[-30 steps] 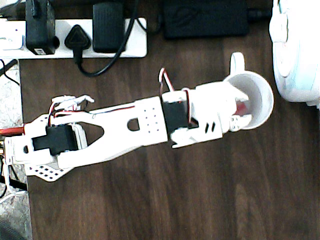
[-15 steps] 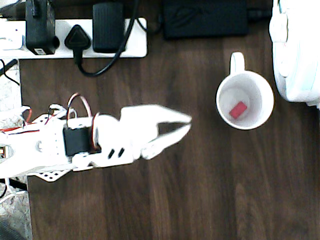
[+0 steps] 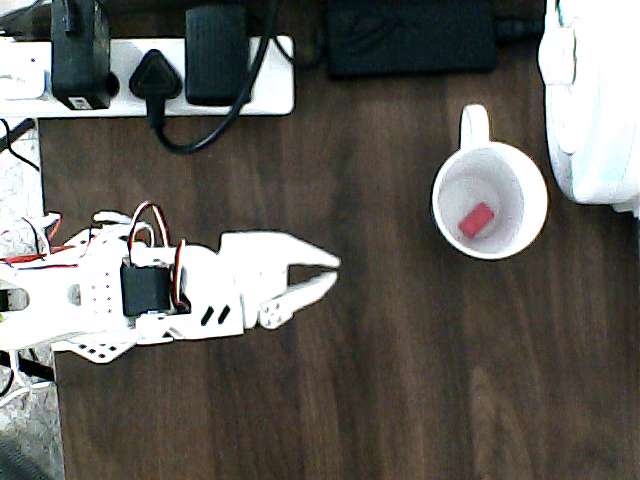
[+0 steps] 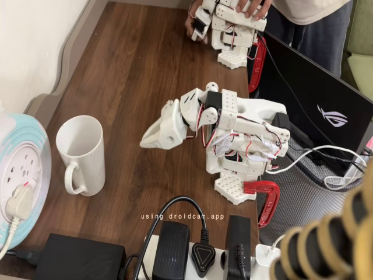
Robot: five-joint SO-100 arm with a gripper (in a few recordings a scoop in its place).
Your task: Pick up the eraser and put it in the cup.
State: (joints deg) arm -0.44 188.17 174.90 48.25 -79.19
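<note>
The eraser (image 3: 477, 219) is lying on the bottom of the cup (image 3: 490, 200) — the drop looks done. The claw (image 3: 328, 274) is hanging well apart from it, slightly spread and pinching nothing. Best finish — parking the arm without swinging toward the cup.

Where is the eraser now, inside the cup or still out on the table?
Inside. The overhead view shows the eraser lying on the white bottom of the upright cup, and the gripper is away from it, holding nothing.
</note>
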